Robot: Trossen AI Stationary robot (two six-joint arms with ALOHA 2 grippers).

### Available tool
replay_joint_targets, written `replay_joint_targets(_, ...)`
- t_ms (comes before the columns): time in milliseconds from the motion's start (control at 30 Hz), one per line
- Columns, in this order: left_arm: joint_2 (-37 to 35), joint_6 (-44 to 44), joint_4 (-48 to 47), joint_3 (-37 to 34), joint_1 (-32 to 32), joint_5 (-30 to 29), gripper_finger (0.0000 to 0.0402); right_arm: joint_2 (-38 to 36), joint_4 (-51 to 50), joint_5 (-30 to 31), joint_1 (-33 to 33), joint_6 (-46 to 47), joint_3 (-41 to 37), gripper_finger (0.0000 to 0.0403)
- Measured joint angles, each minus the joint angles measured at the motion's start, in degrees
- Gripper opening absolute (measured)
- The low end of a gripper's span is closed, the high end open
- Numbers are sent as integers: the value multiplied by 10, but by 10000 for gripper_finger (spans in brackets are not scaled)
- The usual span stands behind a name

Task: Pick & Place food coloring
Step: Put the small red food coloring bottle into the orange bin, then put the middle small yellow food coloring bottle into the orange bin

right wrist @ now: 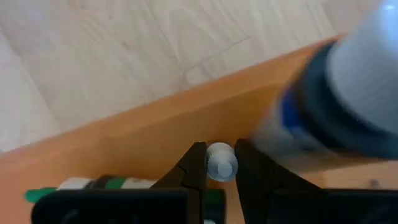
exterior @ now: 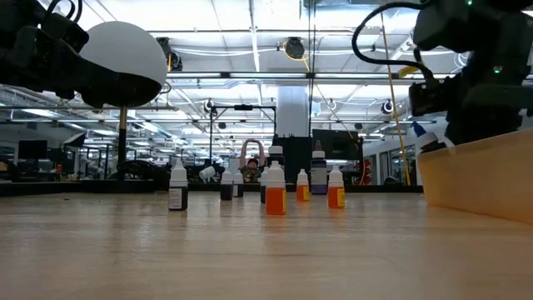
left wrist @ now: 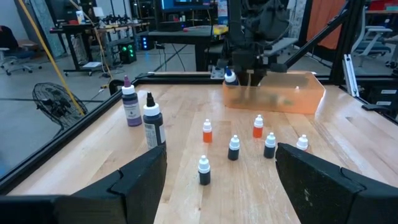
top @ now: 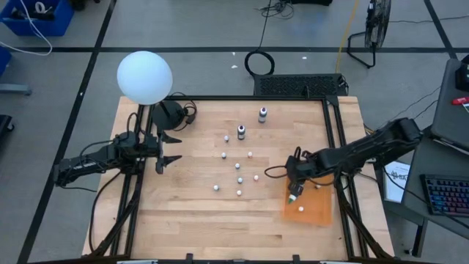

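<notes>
Several tiny food coloring bottles (top: 239,180) stand upright on the wooden table's middle. Two taller dark ones (top: 241,133) stand farther back. An orange tray (top: 315,213) lies near the right edge with two small pale bottles (top: 301,209) in it. My right gripper (top: 293,194) points steeply down over the tray's left part, shut on a small bottle with a pale top. A blurred blue and pale bottle shape (right wrist: 336,87) shows beside its fingers. My left gripper (top: 167,150) waits open and level at the table's left edge. My right gripper pinches the bottle's pale round top (right wrist: 221,163) between its two fingertips. The fingers come from above, slanting down. The bottle's body is hidden below the fingers in the wrist view. Whether it rests on the orange tray I cannot tell.
A white globe (top: 144,76) on a stand rises over the table's far left corner, with a black object (top: 170,114) beside it. A dark metal frame (top: 331,110) edges the table. Bare wood lies along the near edge (top: 220,235).
</notes>
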Motion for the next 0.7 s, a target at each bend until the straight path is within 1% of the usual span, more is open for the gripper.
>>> replay_joint_targets(133, 0, 0, 0, 0, 0, 0, 299, 20, 20, -8, -3, -11, 2, 45)
replay_joint_targets(233, 0, 0, 0, 0, 0, 0, 299, 19, 29, -8, -3, -10, 1, 47)
replay_joint_targets(300, 0, 0, 0, 0, 0, 0, 299, 13, 35, -9, -3, -9, 0, 65)
replay_joint_targets(433, 0, 0, 0, 0, 0, 0, 299, 1, 39, -13, -3, 5, -2, 122)
replay_joint_targets(500, 0, 0, 0, 0, 0, 0, 299, -2, 41, -14, -2, 7, -2, 143)
replay_joint_targets(600, 0, 0, 0, 0, 0, 0, 299, -5, 45, -14, -2, 7, -2, 162)
replay_joint_targets(700, 0, 0, 0, 0, 0, 0, 299, -12, 53, -13, -2, 7, -2, 168)
